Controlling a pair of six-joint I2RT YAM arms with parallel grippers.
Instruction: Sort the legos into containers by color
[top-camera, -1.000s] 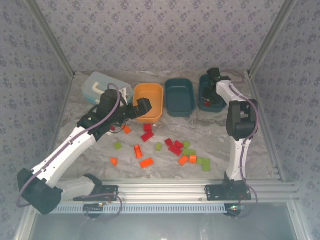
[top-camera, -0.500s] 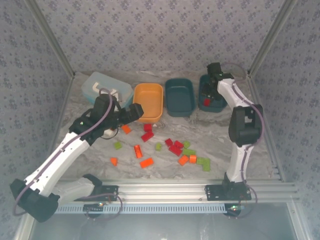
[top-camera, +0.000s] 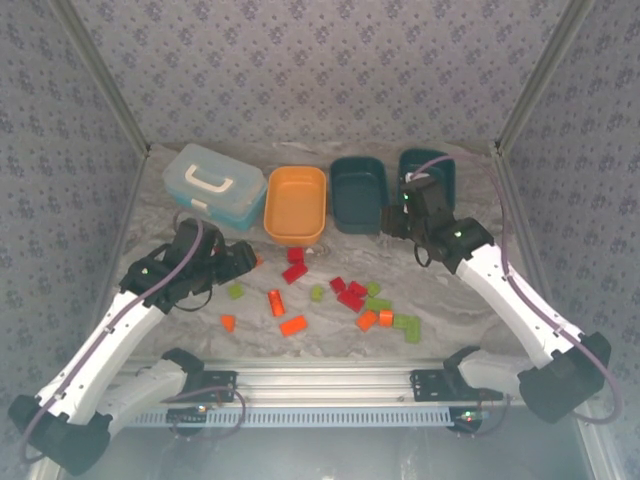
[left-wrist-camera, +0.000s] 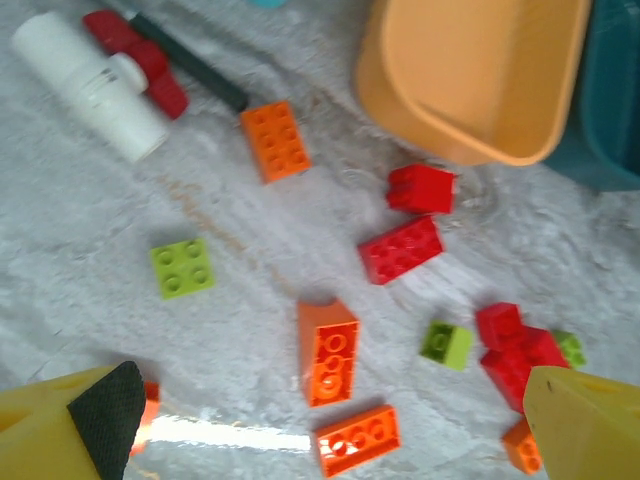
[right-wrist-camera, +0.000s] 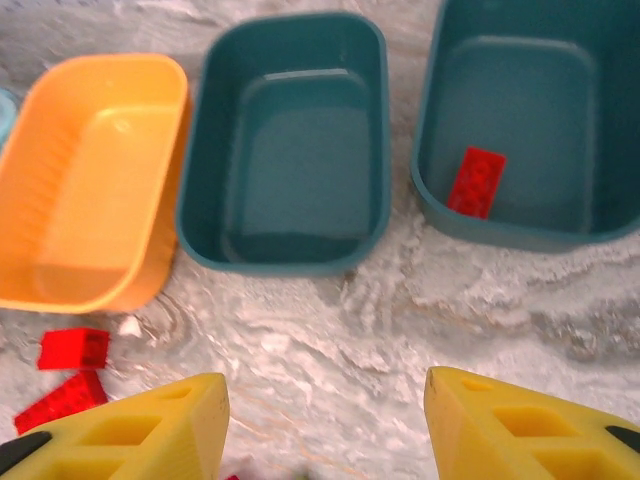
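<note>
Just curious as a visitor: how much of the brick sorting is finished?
Barely begun. Done: one small red plastic brick lies in the right dark teal plastic bin; the orange plastic bin and middle dark teal bin are empty. In hand: nothing; left fingers and right fingers are open. Left: the red, orange and lime green bricks scattered on the table.

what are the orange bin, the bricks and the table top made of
Orange bin: looks like smooth moulded plastic, semi-gloss, by its rounded corners and soft glare. Bricks: hard shiny plastic, with moulded studs and highlights. Table top: grey-white marble veining, fairly matt; real stone or printed sheet, I cannot tell.
</note>
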